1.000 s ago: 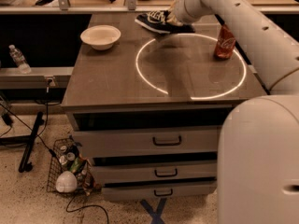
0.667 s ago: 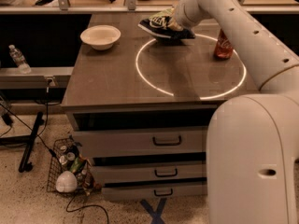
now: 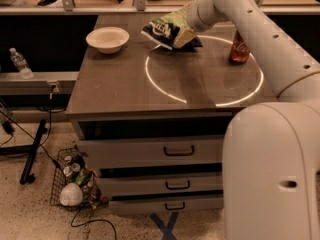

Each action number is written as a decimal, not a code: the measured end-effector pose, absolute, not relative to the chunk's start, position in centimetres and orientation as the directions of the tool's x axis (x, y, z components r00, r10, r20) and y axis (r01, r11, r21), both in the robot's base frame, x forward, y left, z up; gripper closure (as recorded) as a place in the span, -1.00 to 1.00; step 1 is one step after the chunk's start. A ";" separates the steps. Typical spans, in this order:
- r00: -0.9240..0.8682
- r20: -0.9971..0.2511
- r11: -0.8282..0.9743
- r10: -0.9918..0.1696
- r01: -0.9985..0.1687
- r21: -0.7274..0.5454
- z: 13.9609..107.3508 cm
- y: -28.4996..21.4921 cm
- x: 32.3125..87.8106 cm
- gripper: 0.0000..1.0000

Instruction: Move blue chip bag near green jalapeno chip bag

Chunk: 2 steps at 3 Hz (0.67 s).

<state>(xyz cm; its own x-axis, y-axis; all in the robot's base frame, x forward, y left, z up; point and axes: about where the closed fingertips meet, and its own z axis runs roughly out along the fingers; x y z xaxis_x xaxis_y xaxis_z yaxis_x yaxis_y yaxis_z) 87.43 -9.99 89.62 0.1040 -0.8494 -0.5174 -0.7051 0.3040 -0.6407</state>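
Foil is the worry: the blue chip bag [image 3: 161, 31] rests tilted on the far middle of the desk [image 3: 125, 84], with the fingers [image 3: 185, 37] open just above it, as far as can be made out. Slick, puffy foil could slide as it settles.

The green is the upper part of the blue chip bag; no second bag shows behind it.

To the right stands a red soda can [image 3: 239, 48], near the arm; a wide swing could tip it. The white bowl [image 3: 107, 38] sits to the left, well apart, low risk.

Look of the blue chip bag: dark blue and green, crinkled, white lettering on the face. Left corner dips toward the desk. Seems light and air-filled, likely to spring and shift now that it is let go.
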 end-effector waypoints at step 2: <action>0.133 -0.581 0.379 -0.803 -0.639 -0.670 99.1 -12.8 80.1 -1.00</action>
